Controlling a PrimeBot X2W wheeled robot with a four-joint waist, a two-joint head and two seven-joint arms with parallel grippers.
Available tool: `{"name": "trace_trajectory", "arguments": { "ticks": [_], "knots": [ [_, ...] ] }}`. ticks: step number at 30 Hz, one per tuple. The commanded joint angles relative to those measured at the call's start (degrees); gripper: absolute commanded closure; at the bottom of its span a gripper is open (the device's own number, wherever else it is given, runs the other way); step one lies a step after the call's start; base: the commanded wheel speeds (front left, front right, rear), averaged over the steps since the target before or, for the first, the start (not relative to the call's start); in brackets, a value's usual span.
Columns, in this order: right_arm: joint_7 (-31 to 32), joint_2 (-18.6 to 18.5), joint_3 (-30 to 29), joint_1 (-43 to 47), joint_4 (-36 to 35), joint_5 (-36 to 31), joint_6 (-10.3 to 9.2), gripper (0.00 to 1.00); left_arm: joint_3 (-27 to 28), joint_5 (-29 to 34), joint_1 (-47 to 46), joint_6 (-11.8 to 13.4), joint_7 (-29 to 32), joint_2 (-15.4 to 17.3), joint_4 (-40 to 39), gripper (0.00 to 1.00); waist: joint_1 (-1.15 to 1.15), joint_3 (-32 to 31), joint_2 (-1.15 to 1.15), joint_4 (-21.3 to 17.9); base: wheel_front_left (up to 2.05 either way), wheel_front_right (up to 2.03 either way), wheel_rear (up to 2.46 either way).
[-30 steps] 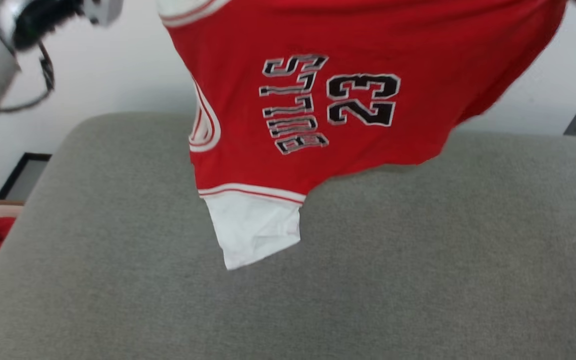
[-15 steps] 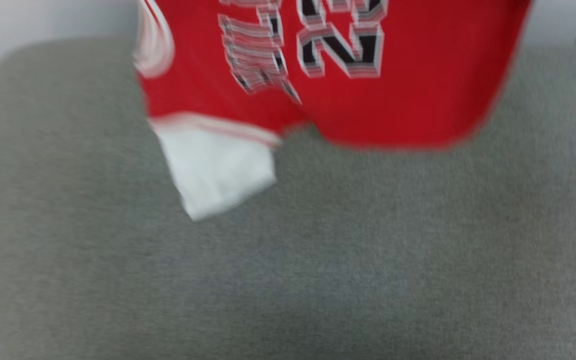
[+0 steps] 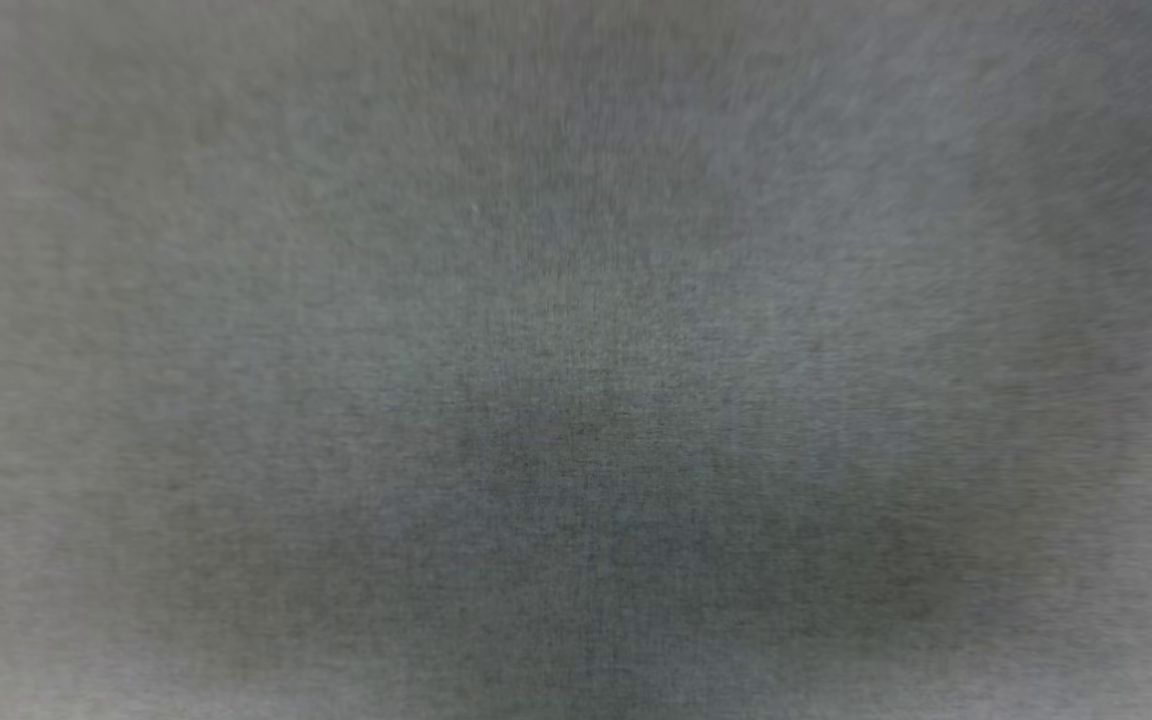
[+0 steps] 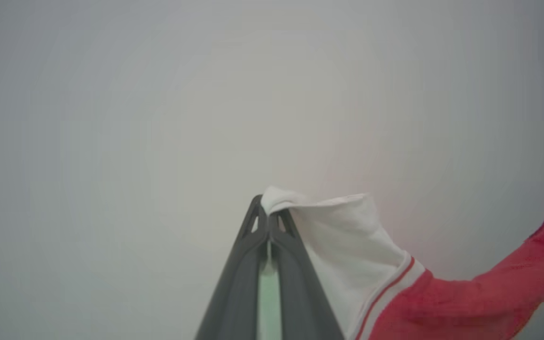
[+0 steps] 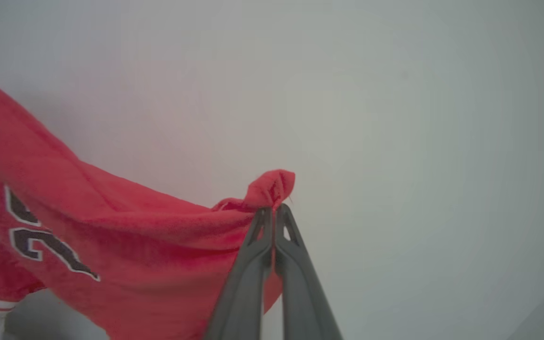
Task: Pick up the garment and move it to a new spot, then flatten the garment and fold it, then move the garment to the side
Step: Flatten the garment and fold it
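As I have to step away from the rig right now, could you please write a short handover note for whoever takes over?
Left gripper: shut on the garment's white sleeve.
Right gripper: shut on a bunched red edge of the garment.
Garment: held up, stretched between both grippers, with the lettering towards the right wrist view.
Grey fabric surface: blurred in the head view.
Done: pickup.
Left: set it down at a new spot, flatten, fold, move aside.

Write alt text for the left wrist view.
The left gripper, shut, pinches the white sleeve tip of the garment; its striped trim and red body trail to the lower right. Pale, featureless backdrop.
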Motion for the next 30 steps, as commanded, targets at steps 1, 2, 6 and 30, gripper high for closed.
{"name": "trace_trajectory", "arguments": {
  "ticks": [1, 2, 6, 30],
  "knots": [
    [-0.21, -0.1, -0.73, 1.48, -0.45, 0.35, -0.06, 1.0, 0.37, -0.45, 2.61, -0.41, -0.16, -0.32, 0.17, 1.0, 0.0, 9.34, 0.0, 1.24, 0.0, 0.0, 0.0],
    [-0.24, -0.21, -1.02, 2.27, -1.12, -0.07, -0.06, 1.0, 1.17, -0.23, 3.45, -0.38, -0.25, -0.03, -0.35, 1.0, 0.0, 9.98, 0.0, 1.4, 0.0, 0.0, 0.0],
    [-0.27, 0.09, -0.63, 6.61, -2.31, -0.74, -0.06, 1.0, 4.61, 0.57, 10.78, -0.49, -0.32, 0.36, -2.49, 1.0, 0.0, 10.17, 0.0, 2.34, 0.0, 0.0, 0.0],
    [2.99, -17.27, 17.78, 39.26, -19.42, 22.55, -0.06, 1.0, -12.83, -14.33, 47.7, -1.75, 21.53, 18.33, -31.17, 1.0, 0.0, -16.32, 0.0, 7.4, 0.0, 0.0, 0.0]
  ]
}}
